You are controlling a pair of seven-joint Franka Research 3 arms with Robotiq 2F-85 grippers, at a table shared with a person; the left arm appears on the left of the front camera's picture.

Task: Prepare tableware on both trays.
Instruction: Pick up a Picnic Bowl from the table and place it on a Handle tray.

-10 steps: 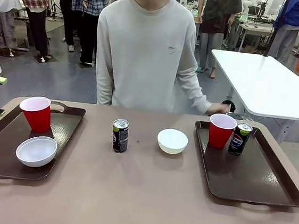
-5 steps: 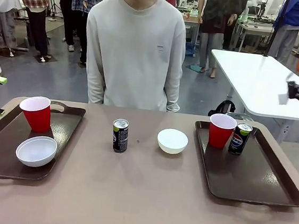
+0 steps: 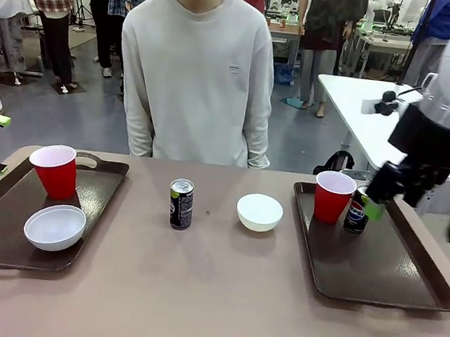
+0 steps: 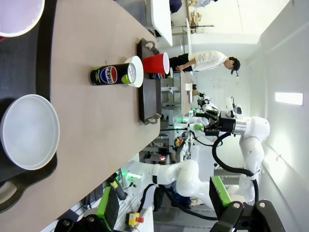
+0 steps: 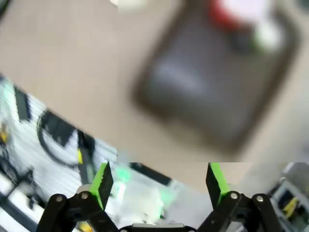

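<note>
- Blue Pepsi can [image 3: 353,217] right of centre, on the right tray [image 3: 391,274], beside a red cup [image 3: 333,196].
- Dark can [image 3: 180,203] mid-counter [image 3: 211,296], Pepsi logo readable in the left wrist view.
- Right end effector [image 3: 381,199] spread, empty, held high near the right tray.
- Left end effector [image 4: 161,210] spread, empty.

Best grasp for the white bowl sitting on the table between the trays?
Pinch the rim of the white bowl from straight above, one jaw inside, one outside. It sits upright, shallow and likely too wide to span; its near rim is free, with the dark can standing apart beside it.
</note>
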